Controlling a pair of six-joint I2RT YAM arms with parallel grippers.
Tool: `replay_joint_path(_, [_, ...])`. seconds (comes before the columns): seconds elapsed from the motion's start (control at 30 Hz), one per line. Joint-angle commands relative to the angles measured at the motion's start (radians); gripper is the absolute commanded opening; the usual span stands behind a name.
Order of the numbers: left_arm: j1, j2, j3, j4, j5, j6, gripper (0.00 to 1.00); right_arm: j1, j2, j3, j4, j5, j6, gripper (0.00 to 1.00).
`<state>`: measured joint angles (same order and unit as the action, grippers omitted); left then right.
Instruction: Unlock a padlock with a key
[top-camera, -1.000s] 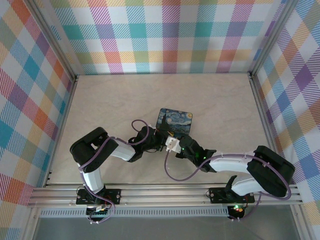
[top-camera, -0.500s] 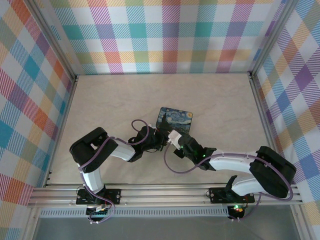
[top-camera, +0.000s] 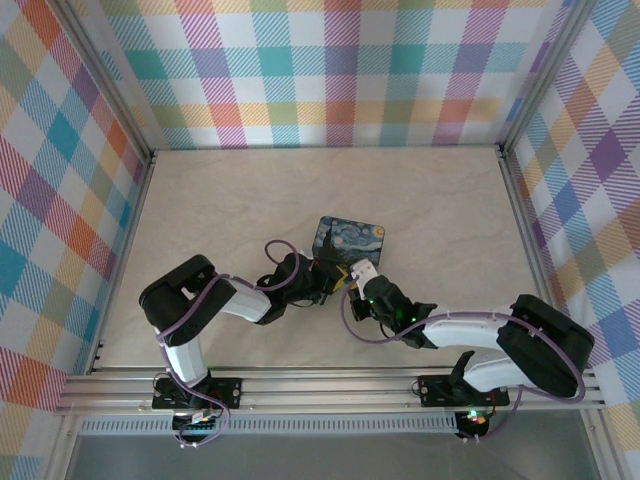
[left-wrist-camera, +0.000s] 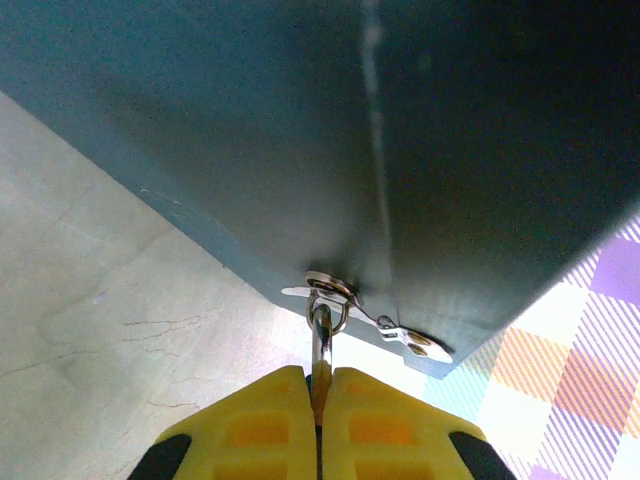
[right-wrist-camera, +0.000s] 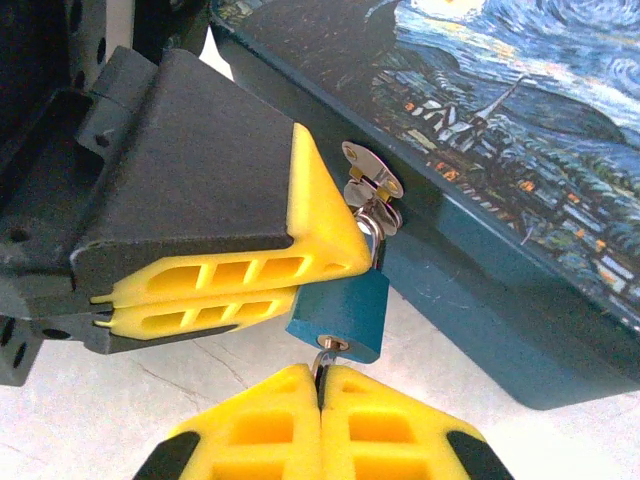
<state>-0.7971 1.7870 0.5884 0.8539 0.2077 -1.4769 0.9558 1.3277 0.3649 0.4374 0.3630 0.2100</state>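
Note:
The small blue padlock (right-wrist-camera: 340, 310) hangs by its shackle (left-wrist-camera: 321, 338) from the metal hasp (right-wrist-camera: 370, 172) on the front wall of the night-sky painted tin (right-wrist-camera: 500, 110). My left gripper (left-wrist-camera: 320, 385) is shut on the padlock's shackle; its yellow fingers (right-wrist-camera: 220, 285) clamp the lock from the left in the right wrist view. My right gripper (right-wrist-camera: 321, 385) is shut on the key (right-wrist-camera: 323, 358), whose tip sits in the keyhole on the padlock's underside. In the top view both grippers, left (top-camera: 330, 278) and right (top-camera: 350, 276), meet at the tin's (top-camera: 352, 238) near edge.
The tin's dark wall (left-wrist-camera: 350, 130) rises close in front of the left gripper. Plaid walls (top-camera: 320, 70) enclose the beige tabletop (top-camera: 240, 200) on three sides. The aluminium rail (top-camera: 330, 385) with the arm bases runs along the near edge.
The right gripper has turned but barely moved at the tin's near edge, beside the left gripper. The left arm has stayed in place.

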Motion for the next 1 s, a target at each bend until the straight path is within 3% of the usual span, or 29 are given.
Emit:
replay_joint_path(0.0, [-0.002, -0.031, 0.017, -0.044, -0.017, 0.012, 0.00, 0.003, 0.012, -0.018, 0.068, -0.047, 0.098, 0.00])
replay_joint_path(0.1, [-0.003, -0.045, 0.017, -0.072, -0.025, 0.026, 0.01, 0.003, 0.025, -0.014, 0.063, -0.044, 0.104, 0.00])
replay_joint_path(0.37, [0.002, -0.078, 0.011, -0.128, -0.043, 0.053, 0.21, 0.003, 0.055, -0.006, 0.035, -0.032, 0.113, 0.00])
replay_joint_path(0.67, [0.008, -0.109, 0.011, -0.186, -0.052, 0.081, 0.32, 0.001, 0.064, -0.007, 0.043, -0.033, 0.127, 0.00])
replay_joint_path(0.97, [0.031, -0.265, 0.022, -0.417, -0.107, 0.203, 0.41, -0.018, 0.051, -0.021, 0.063, -0.068, 0.178, 0.00])
